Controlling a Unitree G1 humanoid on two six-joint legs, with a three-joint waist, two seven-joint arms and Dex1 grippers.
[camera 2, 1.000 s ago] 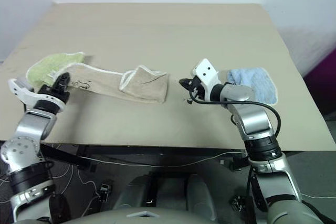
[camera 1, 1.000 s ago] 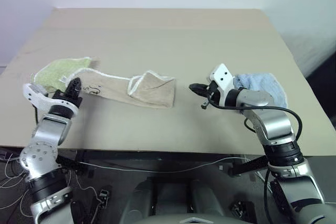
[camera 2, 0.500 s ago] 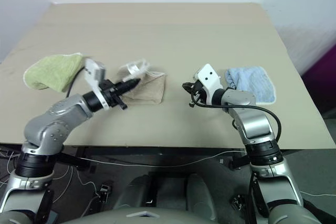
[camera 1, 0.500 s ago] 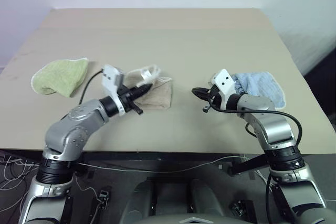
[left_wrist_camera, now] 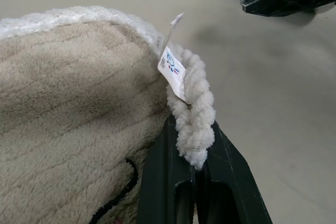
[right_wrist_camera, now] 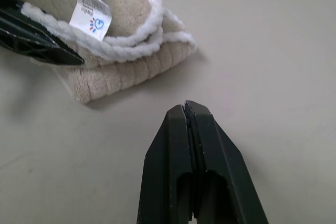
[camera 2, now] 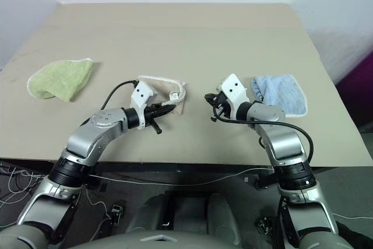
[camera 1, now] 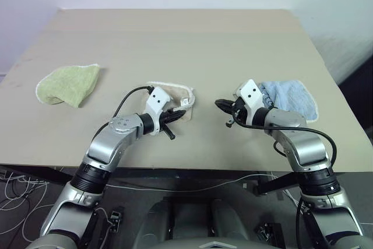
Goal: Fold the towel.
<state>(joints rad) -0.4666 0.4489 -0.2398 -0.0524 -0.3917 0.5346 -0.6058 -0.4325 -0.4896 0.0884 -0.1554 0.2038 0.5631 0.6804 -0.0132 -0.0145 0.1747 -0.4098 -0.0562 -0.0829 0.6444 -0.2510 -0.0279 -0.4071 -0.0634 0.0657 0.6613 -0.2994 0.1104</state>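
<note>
The table (camera 1: 192, 39) has broad bare room beyond and in front of the towel (camera 1: 175, 98), which lies bunched near the middle, its long axis across the table. A green cloth (camera 1: 67, 84) sits well to the left, a blue cloth (camera 1: 291, 98) just behind the right arm. The left gripper (left_wrist_camera: 195, 157) is nearer: pinched on the towel's white corded edge at its right end. The right gripper (right_wrist_camera: 187, 109), fingers pressed together and empty, hovers near, facing that end across a strip of bare table.
</note>
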